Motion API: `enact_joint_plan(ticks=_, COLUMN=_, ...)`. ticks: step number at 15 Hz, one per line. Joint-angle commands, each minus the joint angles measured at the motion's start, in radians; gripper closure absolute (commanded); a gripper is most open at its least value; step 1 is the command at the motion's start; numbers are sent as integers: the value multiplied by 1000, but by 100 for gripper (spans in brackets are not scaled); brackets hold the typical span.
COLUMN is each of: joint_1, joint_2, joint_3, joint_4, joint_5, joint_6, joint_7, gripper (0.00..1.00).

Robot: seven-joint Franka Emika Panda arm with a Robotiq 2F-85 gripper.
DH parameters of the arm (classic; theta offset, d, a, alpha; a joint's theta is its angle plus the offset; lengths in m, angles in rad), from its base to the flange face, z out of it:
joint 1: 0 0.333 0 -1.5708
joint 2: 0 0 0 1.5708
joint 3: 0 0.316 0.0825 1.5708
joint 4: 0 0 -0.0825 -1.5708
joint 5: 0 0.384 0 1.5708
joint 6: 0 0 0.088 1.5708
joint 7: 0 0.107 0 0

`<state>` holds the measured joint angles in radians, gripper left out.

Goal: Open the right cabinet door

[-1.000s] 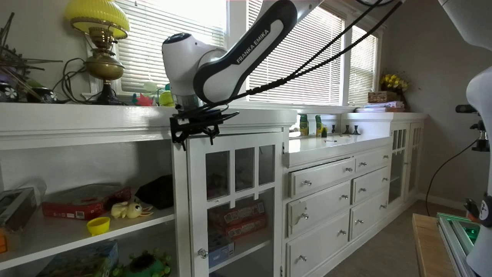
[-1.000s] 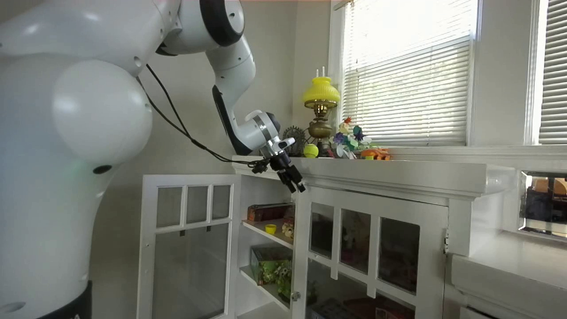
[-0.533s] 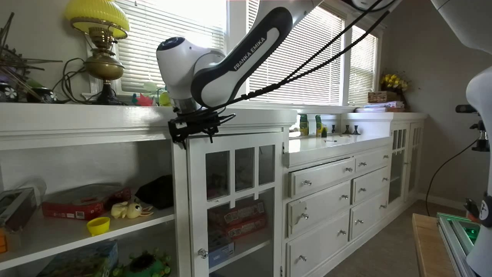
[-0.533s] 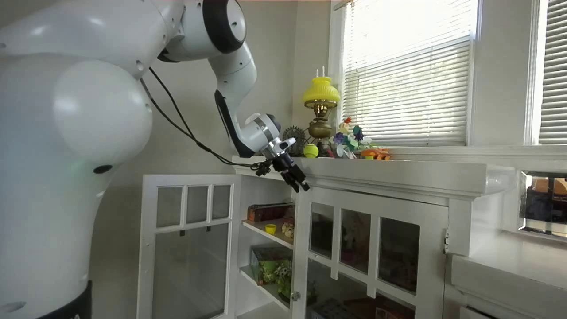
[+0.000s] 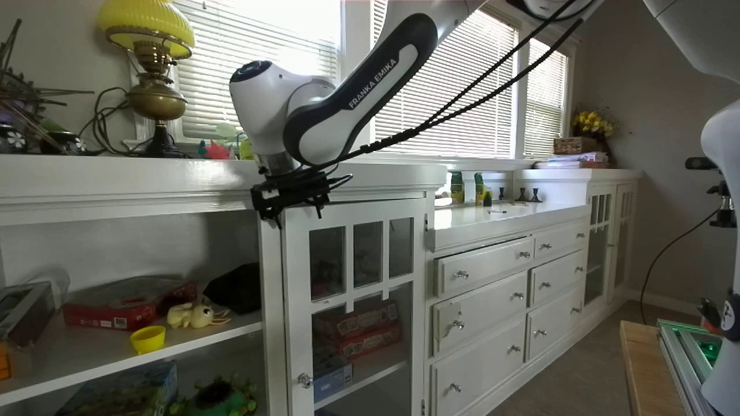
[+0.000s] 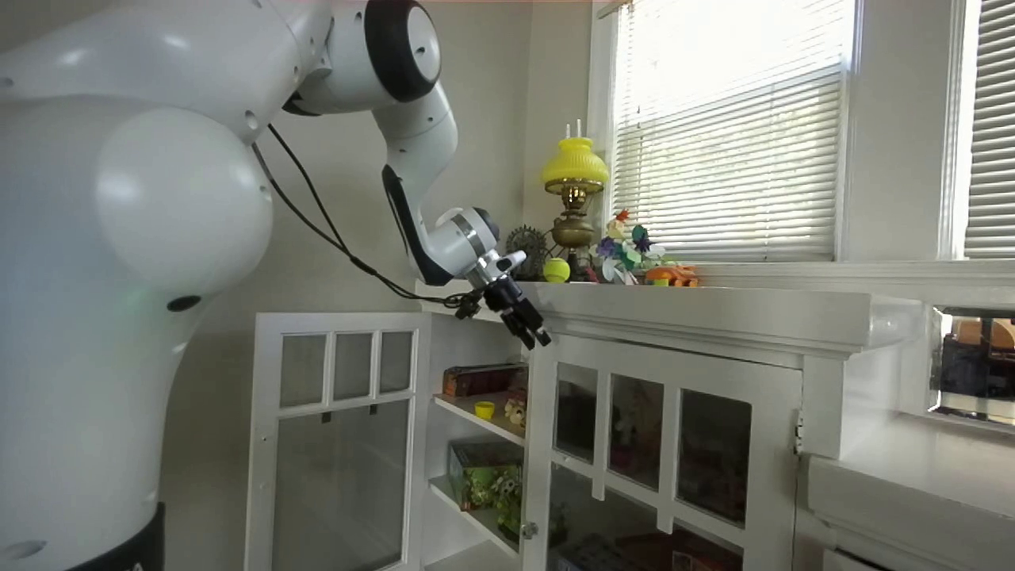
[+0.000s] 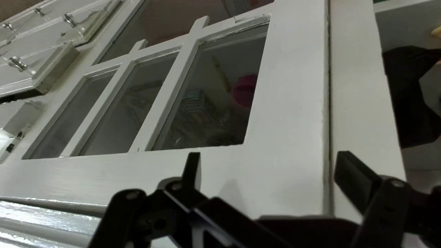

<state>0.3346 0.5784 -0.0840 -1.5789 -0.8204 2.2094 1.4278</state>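
The right cabinet door [image 5: 367, 290] is white with small panes over long ones and stands closed. It also shows in an exterior view [image 6: 626, 486]. Its knob [image 5: 304, 380] sits low on the edge beside the open shelves; it also shows in an exterior view [image 6: 530, 530]. My gripper [image 5: 298, 216] is open and empty at the door's top corner, high above the knob; it also shows in an exterior view [image 6: 535, 342]. In the wrist view the gripper's fingers [image 7: 268, 158] are wide apart in front of the door's upper corner [image 7: 289, 103] and its side gap. The knob is out of the wrist view.
A glazed left door [image 6: 341, 321] stands open. Beside it are shelves [image 5: 202, 342] with boxes, a yellow cup [image 5: 148, 339] and toys. The cabinet's top ledge [image 5: 115, 179] overhangs near my gripper and bears a yellow lamp [image 5: 151, 98]. Drawers [image 5: 485, 312] stand on the other side.
My wrist has sunk a little and shifted slightly toward the open shelves. The fingertips stay near the door's top corner, and the door has not moved.
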Motion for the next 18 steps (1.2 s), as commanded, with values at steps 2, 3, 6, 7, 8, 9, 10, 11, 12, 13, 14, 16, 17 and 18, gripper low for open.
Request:
enact_joint_plan(ticks=2, joint_1=14, joint_2=-44, joint_3=40, joint_4=-28, joint_5=9, joint_6=-81, joint_7=66, gripper=0)
enact_joint_plan(ticks=3, joint_1=15, joint_2=-49, joint_3=48, joint_4=-33, joint_5=6, joint_6=-90, joint_7=72, gripper=0)
enact_joint_plan(ticks=6, joint_1=17, joint_2=-33, joint_3=70, joint_4=-9, joint_5=-20, joint_6=-86, joint_7=31, gripper=0)
enact_joint_plan(ticks=7, joint_1=19, joint_2=-21, joint_3=70, joint_4=8, joint_5=-24, joint_6=-96, joint_7=24, gripper=0)
enact_joint_plan(ticks=8, joint_1=18, joint_2=-14, joint_3=71, joint_4=18, joint_5=-22, joint_6=-105, joint_7=18, gripper=0)
enact_joint_plan(ticks=9, joint_1=18, joint_2=-9, joint_3=66, joint_4=23, joint_5=-26, joint_6=-113, joint_7=14, gripper=0)
enact_joint_plan(ticks=10, joint_1=18, joint_2=-9, joint_3=61, joint_4=25, joint_5=-30, joint_6=-121, joint_7=18, gripper=0)
enact_joint_plan(ticks=11, joint_1=17, joint_2=-8, joint_3=54, joint_4=27, joint_5=-33, joint_6=-139, joint_7=30, gripper=0)
enact_joint_plan(ticks=12, joint_1=16, joint_2=-8, joint_3=49, joint_4=28, joint_5=-34, joint_6=-150, joint_7=41, gripper=0)
enact_joint_plan(ticks=13, joint_1=14, joint_2=-8, joint_3=42, joint_4=30, joint_5=-37, joint_6=-165, joint_7=47, gripper=0)
enact_joint_plan(ticks=14, joint_1=11, joint_2=-6, joint_3=38, joint_4=32, joint_5=-41, joint_6=-172, joint_7=49, gripper=0)
enact_joint_plan(ticks=16, joint_1=1, joint_2=0, joint_3=30, joint_4=36, joint_5=-56, joint_6=-167, joint_7=39, gripper=0)
enact_joint_plan(ticks=17, joint_1=-9, joint_2=-1, joint_3=35, joint_4=34, joint_5=-64, joint_6=-134, joint_7=17, gripper=0)
enact_joint_plan(ticks=18, joint_1=-11, joint_2=1, joint_3=35, joint_4=38, joint_5=-75, joint_6=-131, joint_7=16, gripper=0)
